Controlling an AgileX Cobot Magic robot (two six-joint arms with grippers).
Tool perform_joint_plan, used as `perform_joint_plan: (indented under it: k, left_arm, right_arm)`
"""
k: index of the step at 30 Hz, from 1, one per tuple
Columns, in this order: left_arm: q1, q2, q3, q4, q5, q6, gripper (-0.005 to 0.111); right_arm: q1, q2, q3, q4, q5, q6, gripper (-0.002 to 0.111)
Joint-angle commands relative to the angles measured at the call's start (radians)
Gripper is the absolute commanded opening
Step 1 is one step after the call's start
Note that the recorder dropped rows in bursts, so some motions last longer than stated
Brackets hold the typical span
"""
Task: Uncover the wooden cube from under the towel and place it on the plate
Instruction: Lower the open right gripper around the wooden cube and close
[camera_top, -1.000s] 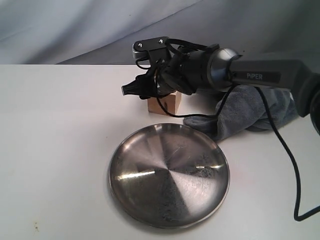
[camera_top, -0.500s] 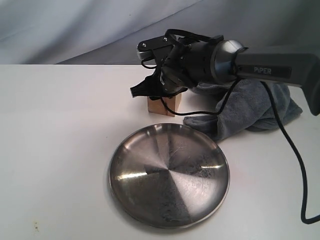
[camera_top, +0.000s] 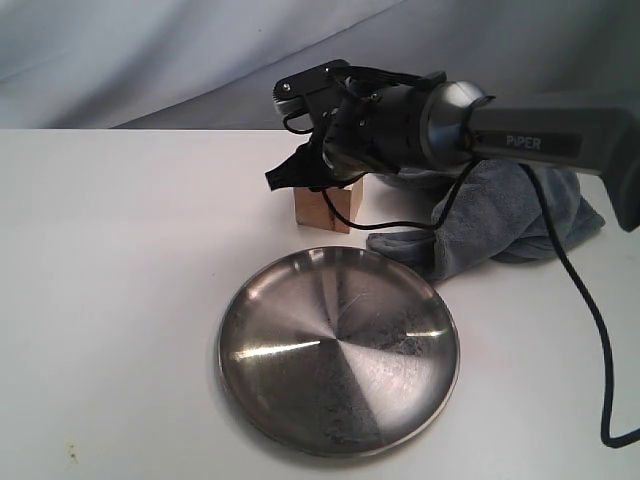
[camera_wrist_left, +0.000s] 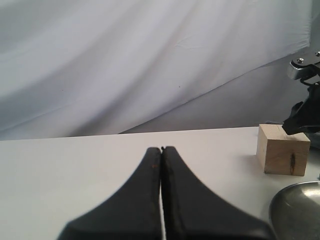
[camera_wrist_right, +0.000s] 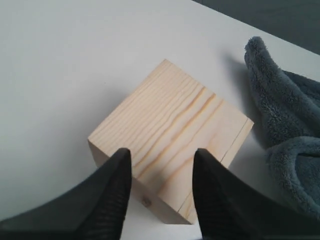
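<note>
Hovering right fingers (camera_wrist_right: 107, 200) spread above wooden cube (camera_wrist_right: 170, 145), barely shifted | left fingers (camera_wrist_left: 140, 200) clenched, empty | cube unmoved

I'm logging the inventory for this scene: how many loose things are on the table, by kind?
wooden cube: 1
towel: 1
plate: 1
Total: 3
</note>
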Motion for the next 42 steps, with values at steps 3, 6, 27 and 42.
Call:
perform_joint_plan:
  k: [3, 6, 27, 42]
  left_arm:
    - [0.002, -0.004, 0.004, -0.002, -0.011, -0.002, 0.0]
    - [0.002, -0.004, 0.004, -0.002, -0.011, -0.002, 0.0]
    - [0.002, -0.004, 0.004, -0.002, -0.011, -0.002, 0.0]
    - [0.002, -0.004, 0.004, -0.002, -0.011, -0.002, 0.0]
  right_arm:
    - [-0.002, 0.029, 0.001, -0.023, 0.075, 0.021, 0.037]
    - [-0.002, 0.029, 0.001, -0.019, 0.133, 0.021, 0.037]
    - [-0.002, -0.05, 0.001, -0.014, -0.072, 0.084, 0.061]
    - [-0.047, 0.023, -0.203, 0.282, 0.128, -0.006, 0.069]
